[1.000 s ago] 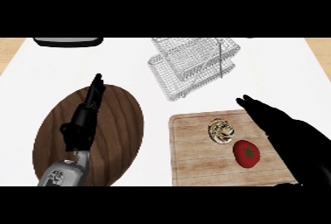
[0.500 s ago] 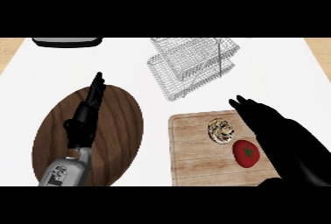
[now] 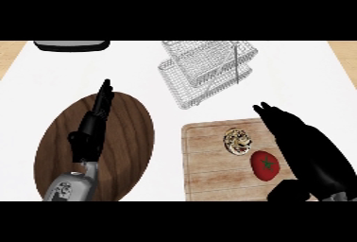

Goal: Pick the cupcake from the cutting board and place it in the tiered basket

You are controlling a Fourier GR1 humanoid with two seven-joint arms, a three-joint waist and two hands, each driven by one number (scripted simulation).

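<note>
Right hand [image 3: 301, 142] fingers straight, apparently just right of the cupcake [image 3: 238, 141], holding nothing. Watch the tomato [image 3: 265, 165] (just beside): your closing thumb could knock it.

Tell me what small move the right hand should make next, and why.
Probably shift the right hand left and down onto the cupcake. It hovers open just right of the cupcake, which sits untouched on the cutting board beside the tomato.

Right hand [image 3: 307, 146] covering the cutting board's [image 3: 209, 160] right edge, dark object [image 3: 72, 45] cut off at top
</note>
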